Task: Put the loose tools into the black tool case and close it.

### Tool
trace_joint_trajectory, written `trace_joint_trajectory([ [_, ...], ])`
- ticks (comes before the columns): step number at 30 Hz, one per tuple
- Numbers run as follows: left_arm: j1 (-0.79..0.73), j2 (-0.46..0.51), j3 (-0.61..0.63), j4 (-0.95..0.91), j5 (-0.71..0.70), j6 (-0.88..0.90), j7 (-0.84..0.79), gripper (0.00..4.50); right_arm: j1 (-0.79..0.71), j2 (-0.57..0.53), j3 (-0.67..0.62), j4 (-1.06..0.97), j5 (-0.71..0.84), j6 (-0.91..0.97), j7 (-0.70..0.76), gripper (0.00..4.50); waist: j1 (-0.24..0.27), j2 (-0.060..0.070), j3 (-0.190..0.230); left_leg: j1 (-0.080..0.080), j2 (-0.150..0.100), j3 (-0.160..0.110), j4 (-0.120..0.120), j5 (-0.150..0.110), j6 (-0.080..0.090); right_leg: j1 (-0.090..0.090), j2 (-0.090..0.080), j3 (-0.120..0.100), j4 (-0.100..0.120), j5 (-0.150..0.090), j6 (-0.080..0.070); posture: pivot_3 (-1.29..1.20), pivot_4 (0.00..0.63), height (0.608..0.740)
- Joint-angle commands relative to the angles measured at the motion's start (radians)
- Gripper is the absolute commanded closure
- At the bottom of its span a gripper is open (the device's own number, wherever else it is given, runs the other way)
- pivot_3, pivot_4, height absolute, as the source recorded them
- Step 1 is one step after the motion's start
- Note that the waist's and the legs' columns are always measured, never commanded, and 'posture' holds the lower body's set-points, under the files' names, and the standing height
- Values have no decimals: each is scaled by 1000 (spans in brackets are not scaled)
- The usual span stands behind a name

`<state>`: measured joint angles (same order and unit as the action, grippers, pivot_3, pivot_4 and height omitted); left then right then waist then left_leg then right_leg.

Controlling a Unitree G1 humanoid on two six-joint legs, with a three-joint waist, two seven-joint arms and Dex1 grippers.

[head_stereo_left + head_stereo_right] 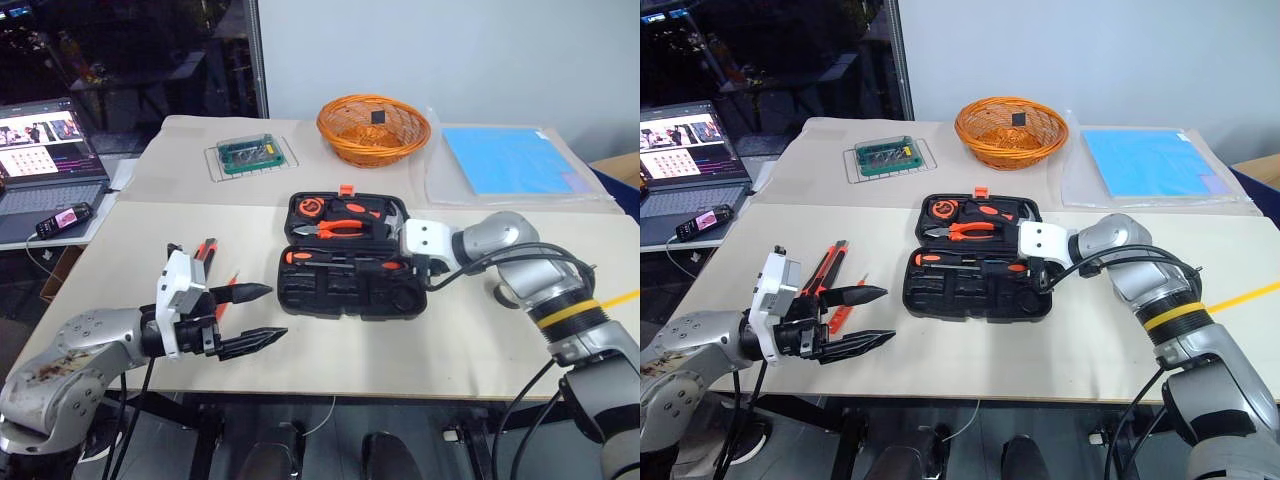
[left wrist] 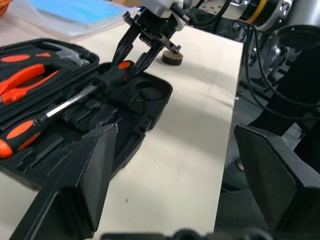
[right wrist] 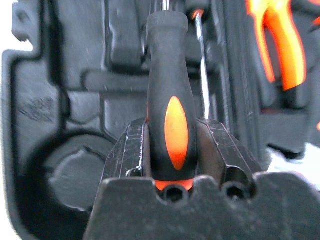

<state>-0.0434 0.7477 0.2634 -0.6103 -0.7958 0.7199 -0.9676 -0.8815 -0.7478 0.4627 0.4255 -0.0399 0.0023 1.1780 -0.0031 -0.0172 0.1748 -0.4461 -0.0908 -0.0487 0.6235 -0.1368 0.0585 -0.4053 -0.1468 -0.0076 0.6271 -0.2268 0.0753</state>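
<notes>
Over the black tool case (image 1: 345, 285), right jaws clamp a screwdriver (image 3: 169, 120) handle; left jaws gape empty.

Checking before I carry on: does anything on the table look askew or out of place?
Nothing looks damaged or spilled. Two things are unfinished: the right gripper is shut on a screwdriver over the open case, not yet seated. A knife and a small orange tool lie loose by the open left gripper.

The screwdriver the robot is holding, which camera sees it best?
The right wrist view: the screwdriver handle sits large between the right gripper fingers. The left wrist view shows it from afar, over the black tool case; the eye views barely show it.
</notes>
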Motion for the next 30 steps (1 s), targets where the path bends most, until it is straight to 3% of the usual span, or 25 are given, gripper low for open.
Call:
trace_joint_trajectory([
  [1, 21, 8, 40, -57, -35, -25, 25, 509, -54, 17, 3, 104, -83, -66, 13, 3511, 0, 0, 0, 1, 0, 0, 0, 0, 0, 1, 0, 0, 0, 0, 0, 0, 150, 740],
  [9, 34, 15, 29, -55, -34, -48, 40, 509, -96, 49, 8, 220, -138, -75, 117, 3511, -2, 0, 0, 1, 0, 0, 0, 0, -2, 0, 1, 0, 1, 0, -1, 0, 150, 740],
  [11, 31, 19, 27, -52, -36, -50, 40, 509, -100, 63, 6, 228, -135, -72, 146, 2507, -1, 0, 0, 1, 0, 0, 0, 0, -2, 1, 1, 0, 1, 0, -1, 0, 150, 740],
  [14, 26, 24, 28, -46, -37, -50, 41, 509, -99, 62, -30, 207, -124, -92, 139, 1609, 0, 0, 0, 1, 0, 0, 0, -1, -2, 1, 1, 0, 1, 0, -1, 0, 150, 740],
  [20, 24, 20, 17, -37, -34, -55, 43, 509, -77, 46, -174, 118, 41, 13, 218, 1609, 0, 1, 0, 1, 0, 0, -1, -1, -3, 0, 1, 0, 1, 0, -1, 0, 150, 740],
  [21, 21, 18, 13, -35, -33, -56, 43, 509, -75, 46, -208, 100, 84, 77, 231, 2147, 0, 1, 1, 1, 0, 0, -1, -1, -3, 0, 1, 0, 1, -1, -1, 0, 150, 740],
  [25, 12, 20, 6, -27, -34, -59, 43, 509, -18, 48, -314, -47, 198, 316, 181, 3400, 1, 1, 1, 1, 0, -1, -1, -1, -3, 0, 1, 0, 2, -1, -2, 0, 150, 740],
  [28, 8, 24, 3, -20, -34, -61, 42, 509, 77, 114, -362, -170, 178, 416, -28, 4430, 1, 0, 0, 1, 0, -1, -2, -1, -3, 0, 1, 0, 2, -1, -2, 0, 150, 740],
  [30, 8, 25, 2, -15, -32, -64, 42, 509, 154, 163, -373, -267, 169, 450, -137, 4430, 1, 0, 0, 1, 1, 0, -2, -1, -3, -1, 1, 1, 2, -1, -2, 0, 150, 740],
])
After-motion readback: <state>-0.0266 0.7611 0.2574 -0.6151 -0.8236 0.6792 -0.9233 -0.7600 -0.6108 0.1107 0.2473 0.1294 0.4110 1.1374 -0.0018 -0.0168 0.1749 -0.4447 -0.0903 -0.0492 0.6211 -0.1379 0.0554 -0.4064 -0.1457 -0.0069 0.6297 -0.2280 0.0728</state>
